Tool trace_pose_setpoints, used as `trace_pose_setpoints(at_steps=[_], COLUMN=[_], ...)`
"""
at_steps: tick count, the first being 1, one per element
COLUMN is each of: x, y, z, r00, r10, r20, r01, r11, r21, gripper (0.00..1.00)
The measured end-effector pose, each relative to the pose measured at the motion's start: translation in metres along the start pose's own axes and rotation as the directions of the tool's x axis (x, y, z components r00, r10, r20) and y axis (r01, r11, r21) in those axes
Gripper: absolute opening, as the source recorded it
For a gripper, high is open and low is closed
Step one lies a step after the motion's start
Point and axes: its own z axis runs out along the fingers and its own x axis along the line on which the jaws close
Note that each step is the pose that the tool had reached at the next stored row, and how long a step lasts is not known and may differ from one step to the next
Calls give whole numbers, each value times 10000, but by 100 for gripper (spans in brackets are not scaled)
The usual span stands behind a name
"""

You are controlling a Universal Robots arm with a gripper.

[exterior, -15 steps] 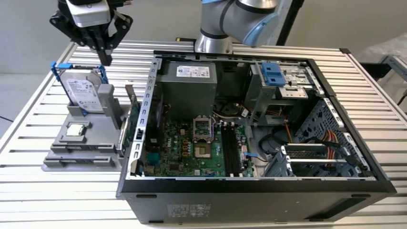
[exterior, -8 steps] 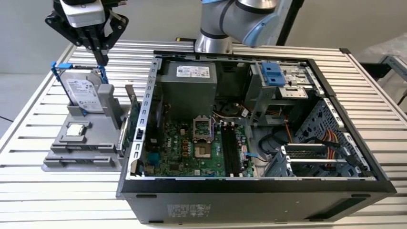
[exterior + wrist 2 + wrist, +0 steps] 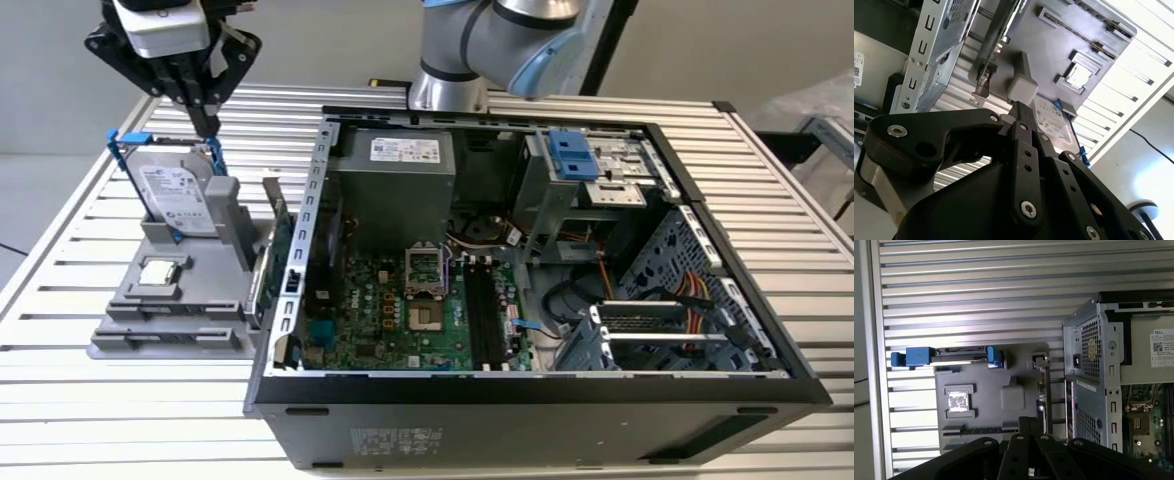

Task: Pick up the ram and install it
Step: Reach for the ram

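A: What do we see under the claw [image 3: 204, 120]?
B: A worktop [image 3: 80, 400] of silvery ribbed slats, bright where light strikes it.
A: And off its edge, beside the claw?
B: We see grey floor [image 3: 34, 200] with a thin dark cable [image 3: 1149, 144], and a plain pale wall [image 3: 307, 40] behind.

An open computer case [image 3: 534, 420] is lying on the slatted table [image 3: 80, 420], its motherboard [image 3: 400, 320] facing up. At the exterior view's left, a grey stand [image 3: 167, 320] is holding an upright hard drive [image 3: 176, 195] and a processor chip [image 3: 160, 272].

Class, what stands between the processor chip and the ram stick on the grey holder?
A grey block of the holder stands between processor chip and ram, seen in the first wrist view.
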Motion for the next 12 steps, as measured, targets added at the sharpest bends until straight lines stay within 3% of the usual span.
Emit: trace_pose_setpoints(at_steps=[12], x=[87], y=[-6], z=[3], r00=[10000], r10=[2], r20=[-30], r01=[-2], r11=[10000], r21=[2], gripper=[0])
